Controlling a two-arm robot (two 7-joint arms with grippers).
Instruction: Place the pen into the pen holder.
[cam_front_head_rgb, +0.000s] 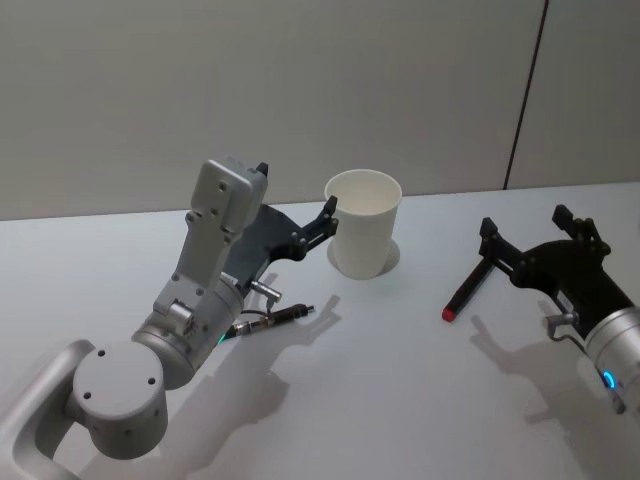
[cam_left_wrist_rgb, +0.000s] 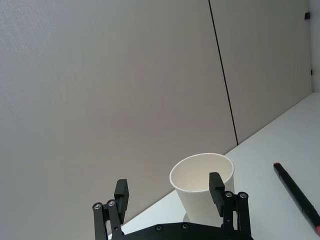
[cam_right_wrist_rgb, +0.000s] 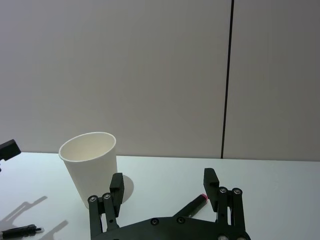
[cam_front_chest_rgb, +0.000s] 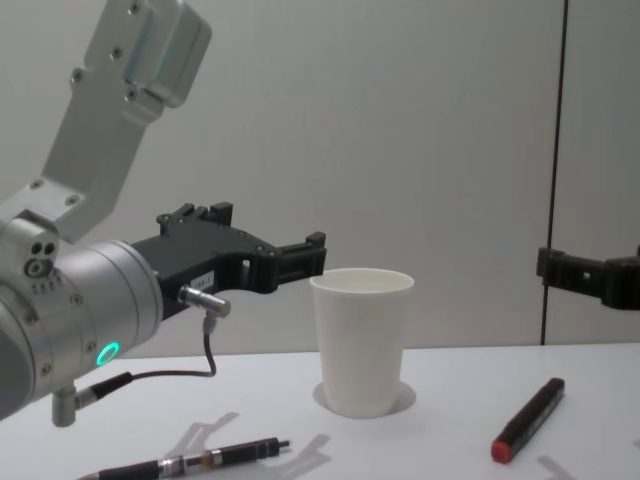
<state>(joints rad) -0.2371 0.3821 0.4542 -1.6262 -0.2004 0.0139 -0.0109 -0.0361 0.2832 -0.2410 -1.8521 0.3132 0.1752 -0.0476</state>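
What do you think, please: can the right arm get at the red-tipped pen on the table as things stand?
Probably yes: the right gripper hovers close above the pen, jaws open, nothing between them. The pen holder and the left gripper beside it stand well clear, to the left.

two pens (cam_front_head_rgb: 468, 288) (cam_front_head_rgb: 280, 317), one pen holder (cam_front_head_rgb: 362, 235)

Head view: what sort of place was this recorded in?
Probably a robotics lab bench: a plain white table against a blank grey panelled wall, with the left claw and right claw open either side of a white paper cup.
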